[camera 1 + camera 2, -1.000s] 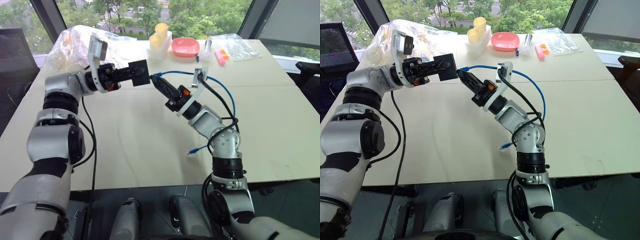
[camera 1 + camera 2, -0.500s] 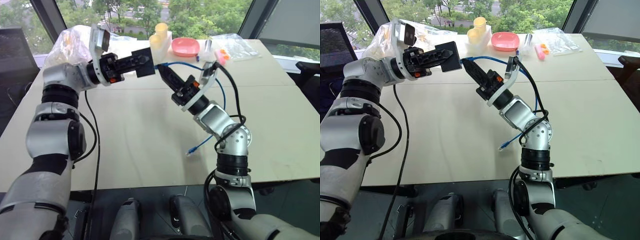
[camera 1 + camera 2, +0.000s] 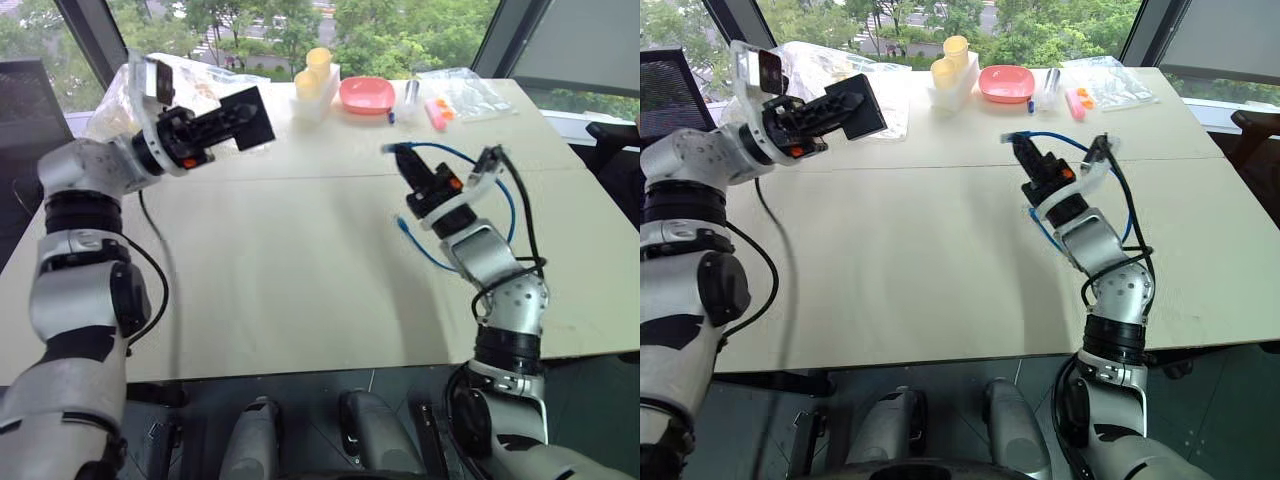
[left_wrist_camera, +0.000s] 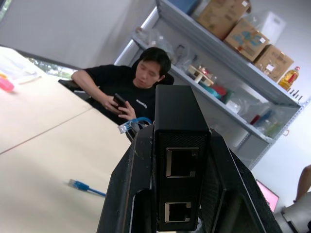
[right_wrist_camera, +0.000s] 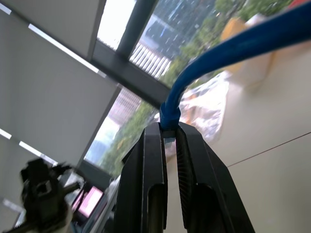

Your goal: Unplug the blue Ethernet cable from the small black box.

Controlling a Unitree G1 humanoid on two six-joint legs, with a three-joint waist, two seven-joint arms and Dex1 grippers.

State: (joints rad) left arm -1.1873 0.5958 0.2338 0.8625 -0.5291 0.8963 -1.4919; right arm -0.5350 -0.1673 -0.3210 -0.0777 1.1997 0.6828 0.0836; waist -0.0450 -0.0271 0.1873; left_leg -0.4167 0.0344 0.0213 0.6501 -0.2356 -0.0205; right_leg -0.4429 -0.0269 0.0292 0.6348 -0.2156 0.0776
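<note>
The table (image 3: 300,290), a wide pale surface, carries clear plastic bags (image 3: 470,90) along its far edge, together with a pink bowl (image 3: 364,94) and two yellow cups (image 3: 312,72) in a white holder. Above the table's left side, the left gripper (image 3: 232,120) is clenched on the small black box (image 3: 248,104) and holds it in the air; the left wrist view shows the box (image 4: 180,155) upright between the fingers with two open ports facing the camera, no plug in either. Well apart from it, above the right side of the table, the right gripper (image 3: 404,160) pinches one end of the blue Ethernet cable (image 3: 455,153), its fingers (image 5: 155,174) clamped on the cord just behind the plug. From there the cable arcs back over the right wrist and loops down beside the forearm, and its other plug (image 3: 402,226) hangs free near the table. A seated person (image 4: 126,92) in a black shirt appears in the left wrist view, in front of shelves (image 4: 228,53) with cardboard boxes.
</note>
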